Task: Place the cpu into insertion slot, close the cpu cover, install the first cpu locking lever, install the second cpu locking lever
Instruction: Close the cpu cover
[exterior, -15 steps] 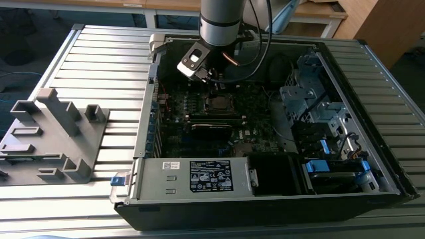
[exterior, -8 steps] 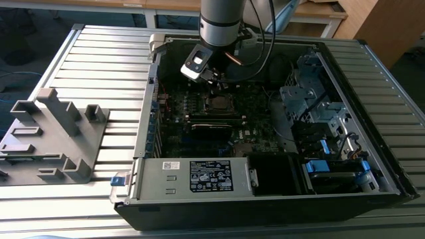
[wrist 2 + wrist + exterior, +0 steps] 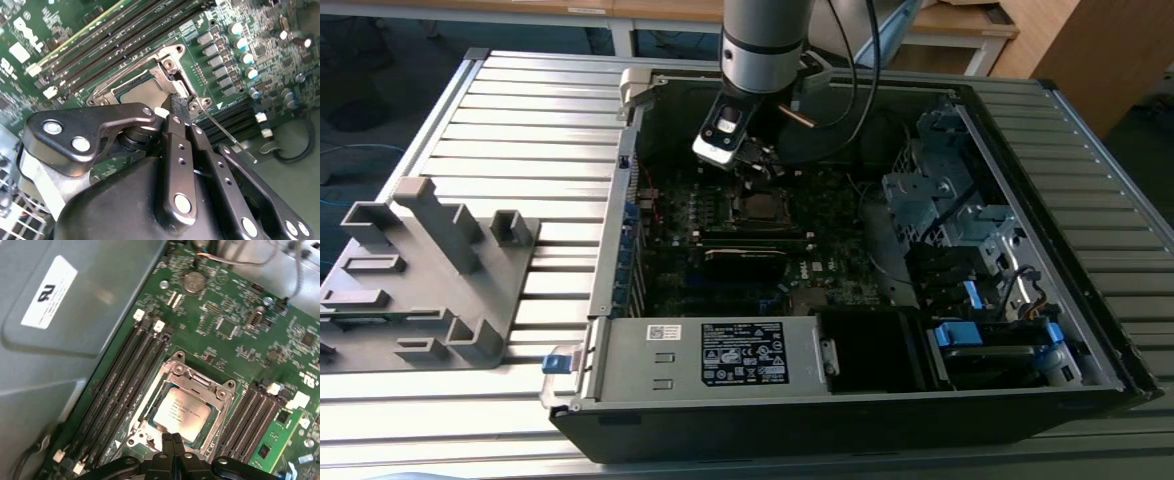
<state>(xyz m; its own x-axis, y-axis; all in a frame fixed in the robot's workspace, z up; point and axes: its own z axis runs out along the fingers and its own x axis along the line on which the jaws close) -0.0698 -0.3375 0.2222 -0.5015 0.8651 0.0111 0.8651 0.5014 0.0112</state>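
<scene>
The gripper (image 3: 172,439) is seen w/ fingers pressed together, nothing held betw. them; its tip is set at the edge of the cpu cover (image 3: 196,376). The cpu (image 3: 181,410) is seated under the cpu cover, shown thru its window. A thin lever rod (image 3: 227,136) is seen angled out just beside the cpu cover.

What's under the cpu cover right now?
The cpu lies under the cpu cover, its metal top showing through the window in the first wrist view. The frame hides its edges; the fingers cover one side of the socket.
</scene>
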